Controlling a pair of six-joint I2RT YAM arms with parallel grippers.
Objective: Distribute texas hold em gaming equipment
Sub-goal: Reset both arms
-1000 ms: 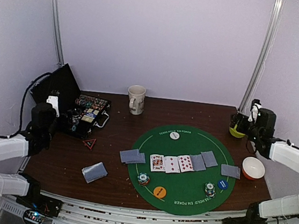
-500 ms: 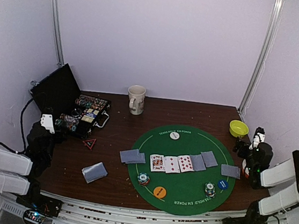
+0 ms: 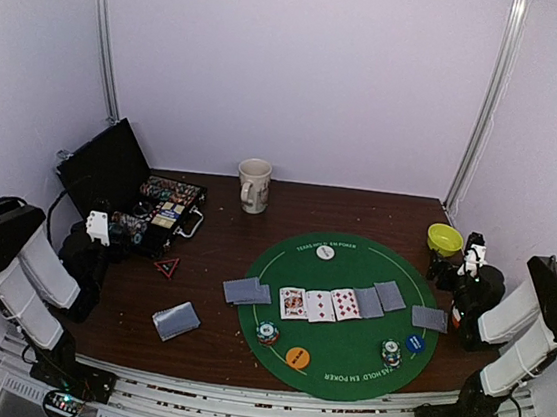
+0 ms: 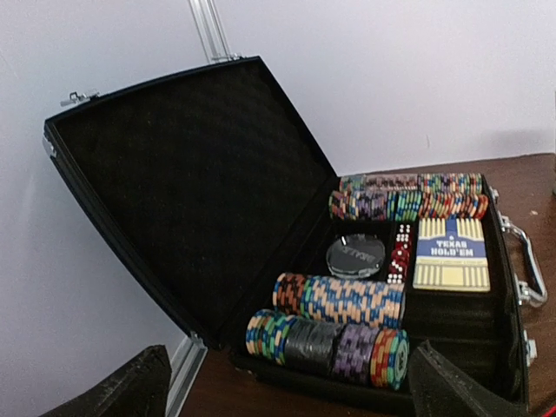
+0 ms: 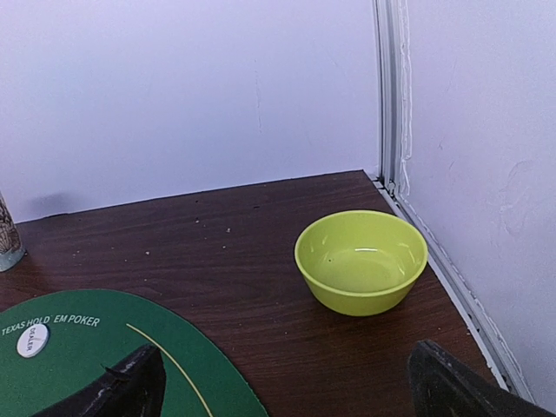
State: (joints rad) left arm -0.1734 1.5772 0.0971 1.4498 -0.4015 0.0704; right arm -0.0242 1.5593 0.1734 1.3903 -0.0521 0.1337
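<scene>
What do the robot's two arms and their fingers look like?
Both the left arm and right arm have white, boxy link covers joined by rounded black joints. A black cable runs beside the left one. Each wrist carries a small white block. The fingers are black and wedge-shaped.

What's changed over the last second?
The left gripper and right gripper drew back toward the near edge, both open and empty; nothing taken or released. Cards, chip stacks, buttons, case and mug stayed put.
</scene>
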